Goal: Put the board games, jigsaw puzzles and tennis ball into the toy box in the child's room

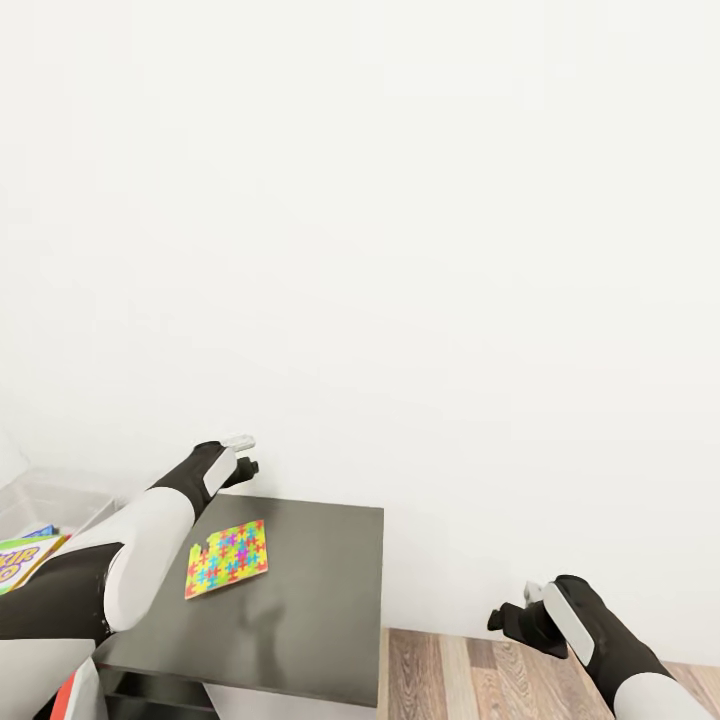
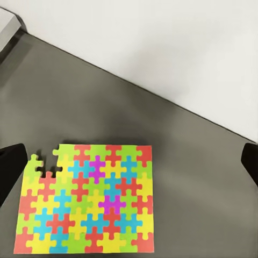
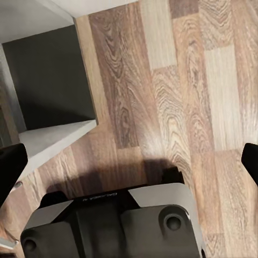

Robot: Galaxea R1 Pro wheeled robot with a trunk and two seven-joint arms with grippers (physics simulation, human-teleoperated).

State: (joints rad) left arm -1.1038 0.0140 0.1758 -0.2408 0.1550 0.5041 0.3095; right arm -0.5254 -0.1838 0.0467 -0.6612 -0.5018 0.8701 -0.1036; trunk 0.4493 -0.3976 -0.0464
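Lying flat near the middle of the dark-grey table [image 1: 320, 590] section, 1 jigsaw puzzle [image 1: 227, 558] has bare top all around it. Above it, the left gripper [image 1: 243, 455] hangs spread wide, empty. The right gripper [image 1: 515, 615], over wood floor [image 1: 450, 680], is spread and empty too.

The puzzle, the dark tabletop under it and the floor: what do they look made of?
The jigsaw puzzle looks like thin matte foam or card: flat bright interlocking pieces, no shine. The dark-grey table looks like smooth laminate or painted board, with a faint sheen and soft shadows. The floor looks like wood or wood-print planks: brown grain and seams show.
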